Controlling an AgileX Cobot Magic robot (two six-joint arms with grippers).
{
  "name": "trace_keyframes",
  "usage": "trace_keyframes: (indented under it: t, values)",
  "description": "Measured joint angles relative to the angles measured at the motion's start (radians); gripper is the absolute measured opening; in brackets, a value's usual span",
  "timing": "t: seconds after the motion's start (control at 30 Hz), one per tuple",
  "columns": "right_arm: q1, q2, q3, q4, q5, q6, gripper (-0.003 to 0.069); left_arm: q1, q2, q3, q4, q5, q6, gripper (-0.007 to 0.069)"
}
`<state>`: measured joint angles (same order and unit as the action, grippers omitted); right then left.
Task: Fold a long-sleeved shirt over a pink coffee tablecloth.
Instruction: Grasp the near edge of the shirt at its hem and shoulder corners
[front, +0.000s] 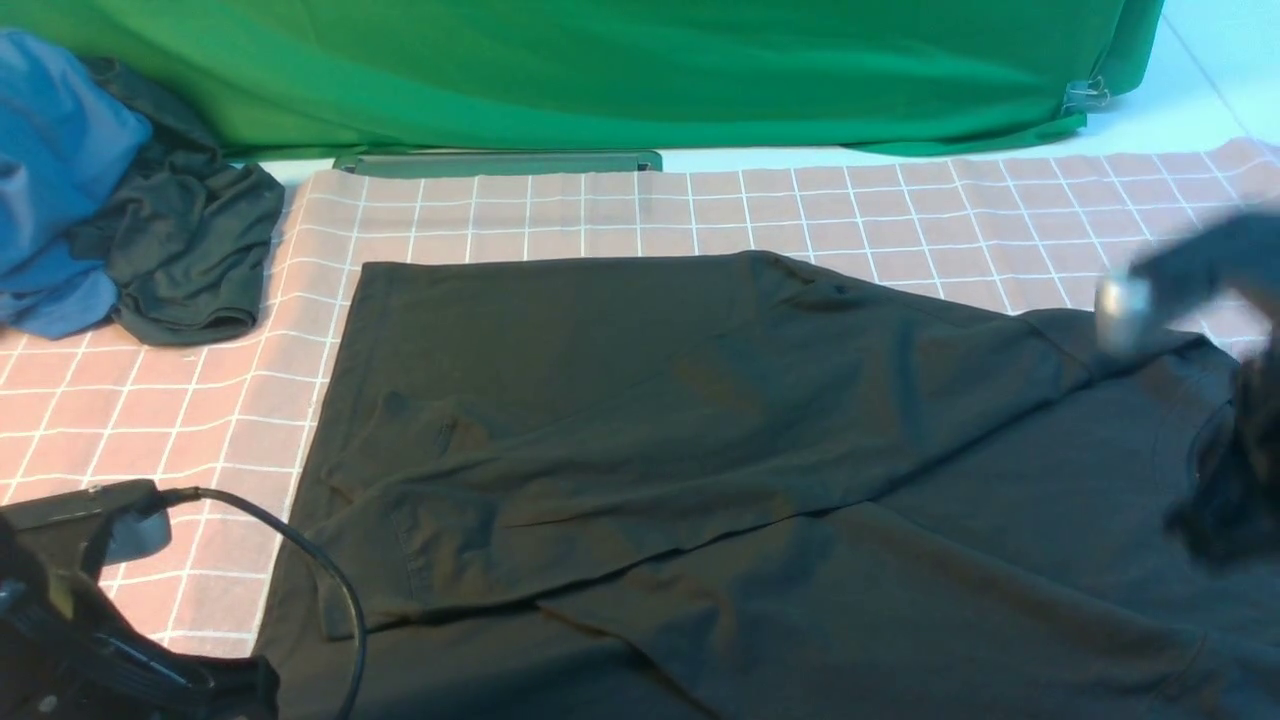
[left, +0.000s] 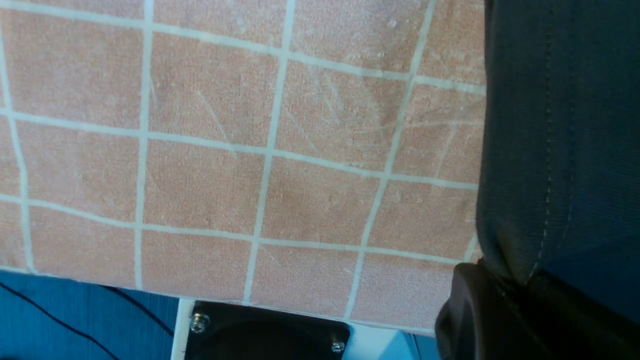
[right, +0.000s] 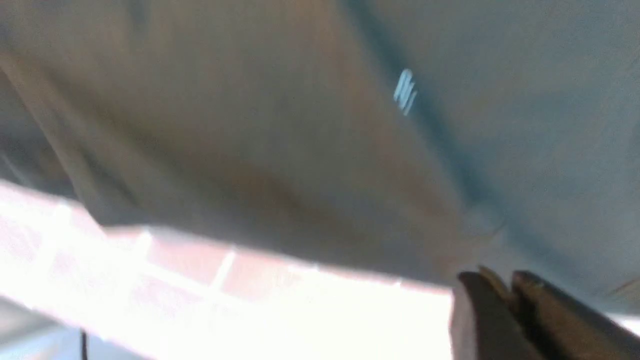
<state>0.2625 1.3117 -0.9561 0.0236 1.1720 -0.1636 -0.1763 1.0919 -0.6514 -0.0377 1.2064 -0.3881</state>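
The black long-sleeved shirt (front: 700, 450) lies spread on the pink coffee tablecloth (front: 600, 210), with a large flap folded over its middle. My left arm (front: 80, 620) is at the near left corner. In the left wrist view my left gripper (left: 505, 285) is shut on the shirt's stitched hem (left: 550, 150), beside the tablecloth (left: 200, 175). My right arm (front: 1230, 470) is a blur over the shirt's right end. In the right wrist view my right gripper (right: 500, 282) hovers above the shirt (right: 300, 125) near its edge on the tablecloth (right: 190, 260), jaws a little apart with nothing between them.
A blue garment (front: 50, 170) and a smaller dark grey-green garment (front: 180, 240) are heaped at the far left. The green backdrop cloth (front: 600, 60) hangs along the back. In the left wrist view the tablecloth ends at the table's near edge, by a black bracket (left: 265, 335).
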Motion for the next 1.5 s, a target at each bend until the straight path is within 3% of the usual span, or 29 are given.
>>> trace_keyframes:
  t: [0.13,0.3,0.57,0.67,0.73,0.8,1.13,1.33,1.5]
  values:
    - [0.0,0.005,0.188,-0.032,-0.2,0.102,0.0402,0.0,-0.003,0.0,-0.003,-0.002,-0.001,0.003]
    - [-0.046,0.074,0.284,-0.11,-0.366,0.279,0.0499,0.0,-0.003,0.0,-0.004,-0.007,-0.002,0.003]
    - [-0.079,0.238,0.281,-0.123,-0.475,0.294,0.0497,0.0,-0.003,0.0,-0.004,-0.01,0.007,0.003]
    - [-0.079,0.254,0.273,-0.12,-0.47,0.266,0.0374,0.0,-0.003,0.0,-0.004,-0.011,0.007,0.003]
    - [-0.079,0.255,0.272,-0.124,-0.471,0.257,0.0194,0.0,-0.003,0.0,-0.007,-0.011,0.007,0.003]
    - [-0.079,0.246,0.272,-0.128,-0.469,0.252,0.0104,0.0,-0.005,0.0,-0.008,-0.015,0.008,0.003]
    - [-0.079,0.145,0.268,-0.153,-0.293,0.217,0.0096,0.0,-0.007,0.0,-0.023,-0.001,0.008,0.003]
    - [-0.079,0.131,0.266,-0.157,-0.282,0.207,0.0123,0.0,-0.007,0.0,-0.029,0.002,0.008,0.003]
    - [-0.079,0.138,0.264,-0.176,-0.42,0.205,0.0331,0.0,-0.007,0.0,-0.029,0.004,0.008,0.003]
